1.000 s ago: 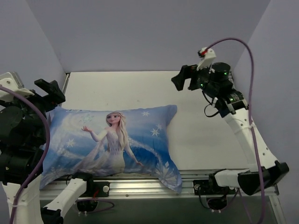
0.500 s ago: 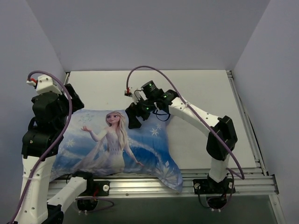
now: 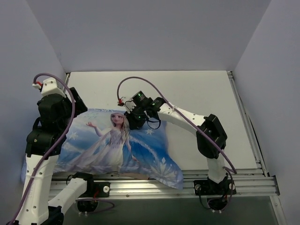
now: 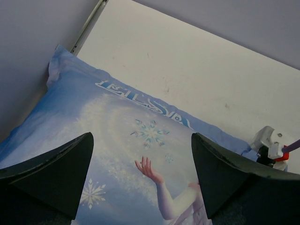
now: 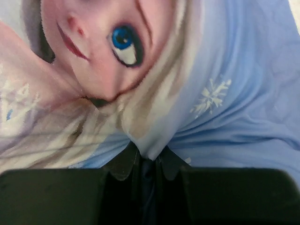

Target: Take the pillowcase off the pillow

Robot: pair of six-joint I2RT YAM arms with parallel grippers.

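Observation:
The pillowcase (image 3: 105, 147), blue with a blonde cartoon princess and snowflakes, lies on the left half of the table. It covers the pillow, which is hidden inside it. My right gripper (image 3: 131, 122) presses down by the princess's head. In the right wrist view it (image 5: 146, 157) is shut on a pinched fold of the pillowcase (image 5: 234, 93). My left gripper (image 3: 75, 104) hovers over the far left corner. In the left wrist view it (image 4: 140, 154) stands open above the pillowcase (image 4: 117, 122), holding nothing.
The white table top (image 3: 201, 93) stretches to the right and behind the pillowcase. A metal rail (image 3: 220, 180) runs along the near edge, and the pillowcase's near right corner (image 3: 171, 176) hangs over it. Grey walls close in on the left, back and right.
My right arm swung from the far right down onto the pillowcase and shut on a fold by the princess's head. The covered pillow stayed about where it was. My left arm came in over the far left corner.

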